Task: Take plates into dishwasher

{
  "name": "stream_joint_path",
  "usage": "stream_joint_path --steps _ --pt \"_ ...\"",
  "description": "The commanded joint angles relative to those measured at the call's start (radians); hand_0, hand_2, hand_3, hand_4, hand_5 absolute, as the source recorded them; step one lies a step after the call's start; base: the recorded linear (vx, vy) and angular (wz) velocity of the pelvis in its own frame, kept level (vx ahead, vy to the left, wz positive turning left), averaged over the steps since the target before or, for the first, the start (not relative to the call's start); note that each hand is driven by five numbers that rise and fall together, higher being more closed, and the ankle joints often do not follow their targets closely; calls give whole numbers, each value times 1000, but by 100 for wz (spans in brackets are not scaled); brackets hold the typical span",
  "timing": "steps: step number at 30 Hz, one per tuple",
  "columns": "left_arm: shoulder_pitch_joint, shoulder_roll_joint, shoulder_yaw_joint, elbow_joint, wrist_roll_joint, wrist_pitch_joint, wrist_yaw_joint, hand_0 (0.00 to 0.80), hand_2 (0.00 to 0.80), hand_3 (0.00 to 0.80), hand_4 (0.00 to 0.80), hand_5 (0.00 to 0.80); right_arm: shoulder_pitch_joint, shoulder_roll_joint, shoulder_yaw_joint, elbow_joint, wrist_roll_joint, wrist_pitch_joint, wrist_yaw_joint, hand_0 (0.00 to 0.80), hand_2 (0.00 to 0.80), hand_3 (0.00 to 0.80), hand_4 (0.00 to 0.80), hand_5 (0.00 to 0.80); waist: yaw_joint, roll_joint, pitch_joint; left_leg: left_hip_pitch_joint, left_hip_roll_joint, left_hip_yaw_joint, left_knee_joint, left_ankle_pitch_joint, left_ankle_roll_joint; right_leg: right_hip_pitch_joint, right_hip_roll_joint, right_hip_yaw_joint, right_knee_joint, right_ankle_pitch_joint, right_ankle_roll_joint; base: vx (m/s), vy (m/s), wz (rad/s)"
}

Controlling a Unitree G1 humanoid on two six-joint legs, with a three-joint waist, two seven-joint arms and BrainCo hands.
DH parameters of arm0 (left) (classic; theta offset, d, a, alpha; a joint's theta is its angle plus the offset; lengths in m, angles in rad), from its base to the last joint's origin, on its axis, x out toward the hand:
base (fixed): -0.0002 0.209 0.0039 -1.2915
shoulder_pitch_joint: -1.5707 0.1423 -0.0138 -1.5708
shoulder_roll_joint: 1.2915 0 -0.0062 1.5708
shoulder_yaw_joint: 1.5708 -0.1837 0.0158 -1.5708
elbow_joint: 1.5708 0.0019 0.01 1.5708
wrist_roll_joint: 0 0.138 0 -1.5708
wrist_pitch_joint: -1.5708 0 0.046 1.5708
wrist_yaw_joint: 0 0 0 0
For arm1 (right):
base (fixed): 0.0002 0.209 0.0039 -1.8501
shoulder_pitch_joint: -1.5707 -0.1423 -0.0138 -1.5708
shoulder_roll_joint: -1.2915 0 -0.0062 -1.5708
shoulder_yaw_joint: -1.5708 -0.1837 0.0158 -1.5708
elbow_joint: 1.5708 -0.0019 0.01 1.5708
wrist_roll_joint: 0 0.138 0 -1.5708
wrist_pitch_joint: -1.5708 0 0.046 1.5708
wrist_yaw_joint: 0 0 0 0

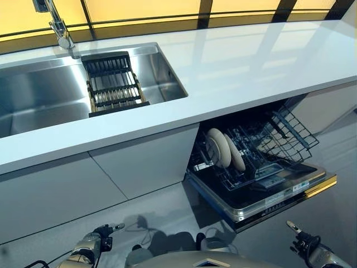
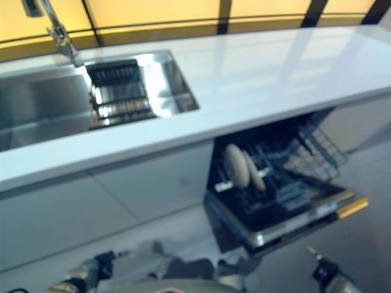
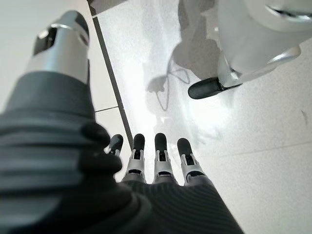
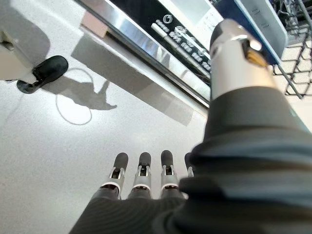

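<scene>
Two pale plates stand on edge side by side in the lower rack of the open dishwasher, also seen in the right eye view. My left hand hangs low at the lower left, empty, its fingers straight over the floor. My right hand hangs low at the lower right, empty, its fingers straight, just in front of the dishwasher door edge.
A white countertop runs over the dishwasher. A steel sink with a dark drying rack and a tap sits at the left. Grey cabinet fronts stand below. The dishwasher door juts out over the floor at the right.
</scene>
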Motion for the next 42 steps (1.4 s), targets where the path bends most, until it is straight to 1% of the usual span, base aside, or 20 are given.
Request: stream_joint_path --steps 1,4,7,10,14,16,18,19,20,21,22,23,24,25,27,28,30,34,37,42 --pt "-23 22 24 2 49 -23 -6 0 0 0 0 0 -53 -7 2 43 52 -56 14 0 0 0 0 0 34 31 14 18 -52 14 -12 -31 103 -58 -22 30 141 -50 37 -91 -121 12" --pt "-21 26 20 6 53 -25 -4 0 0 0 0 0 -58 -3 8 55 70 -59 13 0 0 0 0 0 39 39 19 7 -49 6 -9 -23 102 -61 -19 22 162 -69 29 -74 -72 11" --pt "-24 34 17 4 52 -23 -3 0 0 0 0 0 -63 2 14 70 88 -70 8 0 0 0 0 0 43 56 37 -18 -40 -8 -3 -8 96 -75 -8 12 194 -95 10 -101 -63 7" --pt "-24 34 17 -7 42 -19 -9 0 0 0 0 0 -61 -1 10 83 86 -78 19 0 0 0 0 0 44 67 49 -29 -39 -24 -11 4 89 -80 1 6 196 -102 -1 -91 -45 20" --pt "-22 21 10 -21 23 -15 -12 0 0 0 0 0 -57 2 14 103 88 -101 63 0 0 0 0 0 49 82 61 -49 -23 -34 -37 41 68 -71 25 -14 190 -119 -23 -42 -39 6" --pt "-16 15 9 -18 18 -22 -16 0 0 0 0 0 -52 4 19 107 87 -113 79 0 0 0 0 0 51 83 64 -62 -12 -38 -48 61 55 -61 36 -19 183 -126 -32 21 -51 5" --pt "-8 8 12 -26 13 -23 -22 0 0 0 0 0 -53 4 25 100 96 -113 82 0 0 0 0 0 62 82 71 -83 -6 -53 -72 97 38 -35 51 -19 151 -124 -41 26 -51 15" --pt "-7 5 13 -26 13 -22 -25 0 0 0 0 0 -53 3 27 101 101 -117 81 0 0 0 0 0 64 81 72 -93 -5 -50 -68 101 34 -29 53 -19 144 -124 -43 -45 -77 15" --pt "-10 -1 15 -23 31 -32 -47 0 0 0 0 0 -56 -2 22 114 116 -137 95 0 0 0 0 0 57 69 75 -114 -8 -22 17 68 41 -30 43 -34 130 -111 -49 -88 -78 13" --pt "-12 -5 13 -28 36 -37 -61 0 0 0 0 0 -63 -5 23 116 115 -148 97 0 0 0 0 0 52 56 78 -117 -25 -27 102 9 57 -39 24 -33 137 -106 -52 -117 -47 21" --pt "-12 -7 10 -44 34 -34 -70 0 0 0 0 0 -74 -6 28 110 113 -155 96 0 0 0 0 0 53 56 78 -115 -43 -49 112 -10 68 -54 18 -21 142 -95 -51 -70 42 30" --pt "-10 -8 11 -69 29 -22 -71 0 0 0 0 0 -88 -7 36 97 110 -155 90 0 0 0 0 0 56 69 79 -98 -53 -74 69 -1 71 -73 24 -10 153 -91 -46 -40 77 24" --pt "-10 -9 7 -80 30 -15 -69 0 0 0 0 0 -99 -7 41 89 117 -157 93 0 0 0 0 0 57 79 82 -84 -57 -72 41 9 72 -88 26 -9 168 -91 -43 -29 60 2" --pt "-15 -6 -3 -84 33 -10 -63 0 0 0 0 0 -107 -7 42 79 135 -160 97 0 0 0 0 0 55 88 88 -76 -54 -59 28 16 73 -103 23 -17 186 -90 -38 -38 13 -16" --pt "-21 2 -14 -81 29 -15 -54 0 0 0 0 0 -118 -8 43 69 147 -174 114 0 0 0 0 0 53 93 101 -75 -61 -64 29 14 75 -118 18 -19 198 -87 -37 -56 -21 -12" --pt "-24 7 -13 -82 27 -19 -54 0 0 0 0 0 -124 -10 44 64 153 -184 122 0 0 0 0 0 51 96 109 -75 -61 -58 33 11 76 -125 15 -23 204 -87 -37 -70 -11 -2" --pt "-22 13 -4 -92 28 -16 -54 0 0 0 0 0 -131 -14 42 41 182 -196 137 0 0 0 0 0 47 104 121 -78 -63 -43 44 2 82 -144 9 -32 222 -92 -42 -89 7 0" --pt "-13 16 4 -96 10 -23 -48 0 0 0 0 0 -144 -22 33 1 257 -221 177 0 0 0 0 0 48 121 153 -127 -74 -49 119 -23 82 -172 -6 -31 260 -111 -63 -83 14 2" --pt "-1 6 3 -87 11 -27 -50 0 0 0 0 0 -152 -29 24 -13 283 -229 223 0 0 0 0 0 48 134 161 -136 -80 -48 142 -30 82 -176 -12 -32 276 -122 -74 -1 49 2" --pt "27 -20 -1 -108 23 -22 -73 0 0 0 0 0 -182 -58 23 -60 274 -233 290 0 0 0 0 0 54 164 166 -133 -92 -54 159 -37 80 -182 -24 -37 308 -141 -85 43 77 3"
